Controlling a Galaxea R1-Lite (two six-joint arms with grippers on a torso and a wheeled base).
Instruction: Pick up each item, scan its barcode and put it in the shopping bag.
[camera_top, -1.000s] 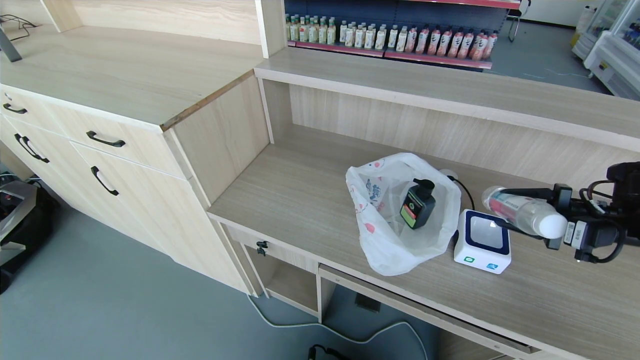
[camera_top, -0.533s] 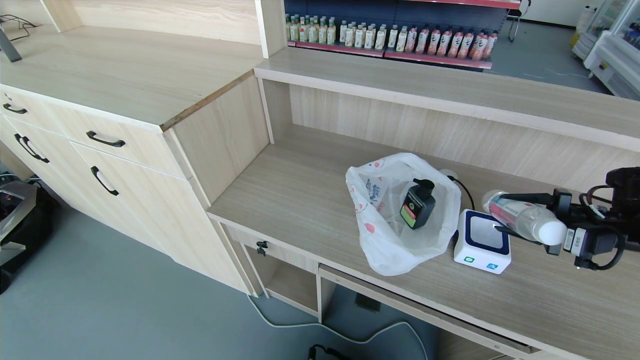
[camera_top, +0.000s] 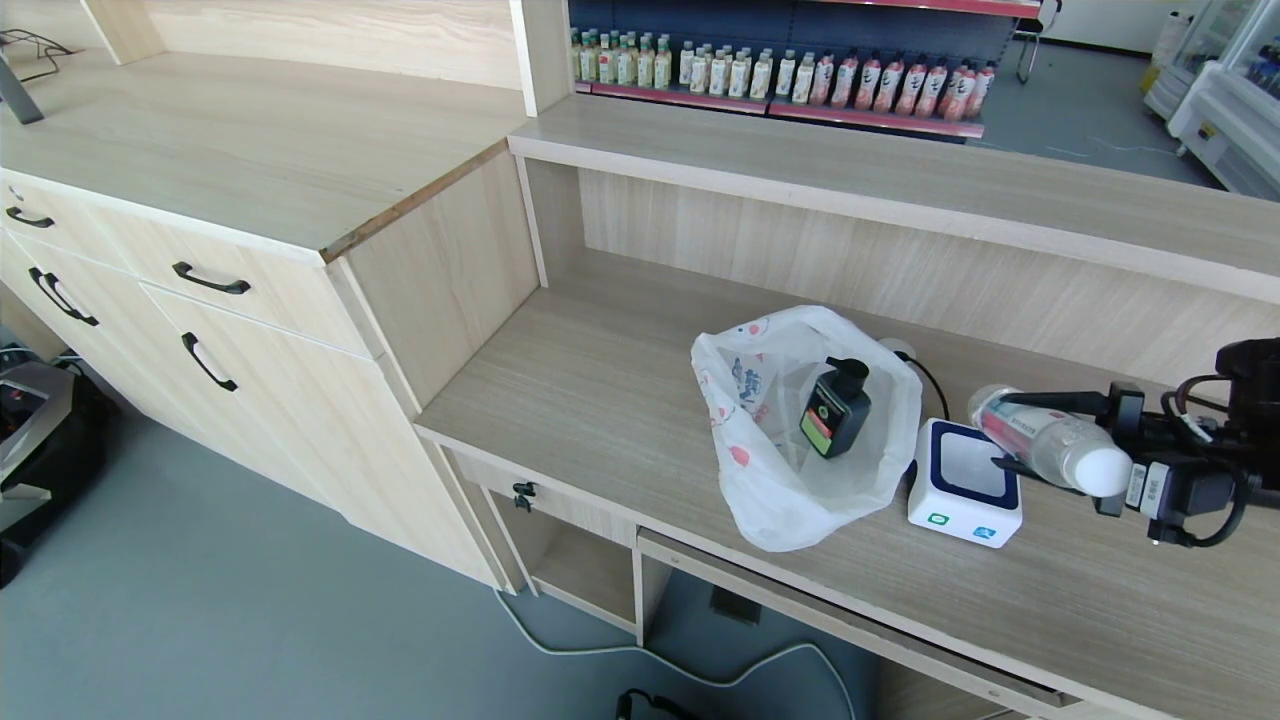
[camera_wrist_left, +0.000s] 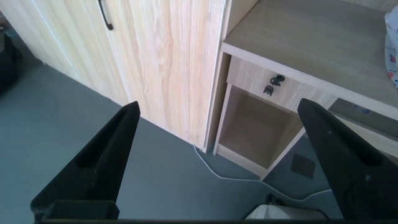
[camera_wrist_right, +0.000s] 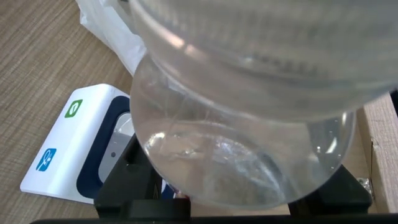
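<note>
- Right gripper (camera_top: 1002, 430) clamped across a clear plastic bottle (camera_top: 1045, 440), held sideways with the white cap toward the wrist.
- Held just above the scanner (camera_top: 965, 482); past the fingertips, the shopping bag (camera_top: 760, 470), with a dark pump bottle (camera_top: 835, 410) already inside.
- Probably full of liquid, so fairly heavy; smooth, round and thin-walled, likely to slip or dent.
- Best gripped at the labelled middle, firmly but without crushing.
- Left gripper (camera_wrist_left: 219, 109) spread apart, empty, above the floor beside the desk (camera_wrist_left: 298, 37).
</note>
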